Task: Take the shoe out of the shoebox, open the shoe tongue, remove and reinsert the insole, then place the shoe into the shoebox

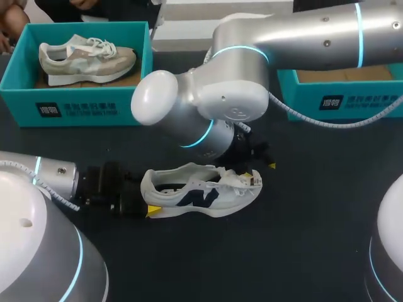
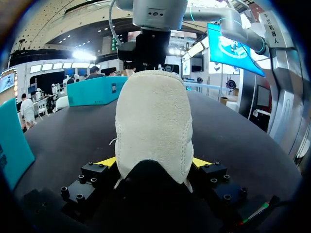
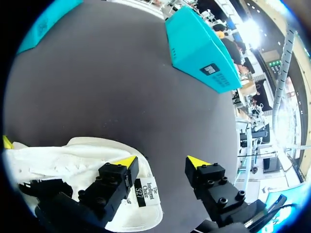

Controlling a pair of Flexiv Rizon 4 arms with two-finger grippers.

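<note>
White shoe (image 1: 201,192) with navy logo, upright on table (image 1: 315,251), toe rightward, open teal shoebox (image 1: 352,104) beyond

Counted shoes: two, white shoe (image 1: 201,192) and beige shoe (image 1: 85,58). Teal shoeboxes were two: left box (image 1: 75,107), right box (image 1: 340,100) (partly hidden behind arm). Arms were two: left arm (image 1: 56,179), right arm (image 1: 302,38). Grippers were two: left gripper (image 2: 154,161), right gripper (image 3: 162,162), two yellow tips apiece. Paper tag (image 3: 147,191): one. Table (image 1: 315,239): one.

the shoe (image 2: 153,126) heel looks like napped cream suede, the table (image 1: 315,226) matt black, the right arm (image 1: 302,38) satin metal.
</note>
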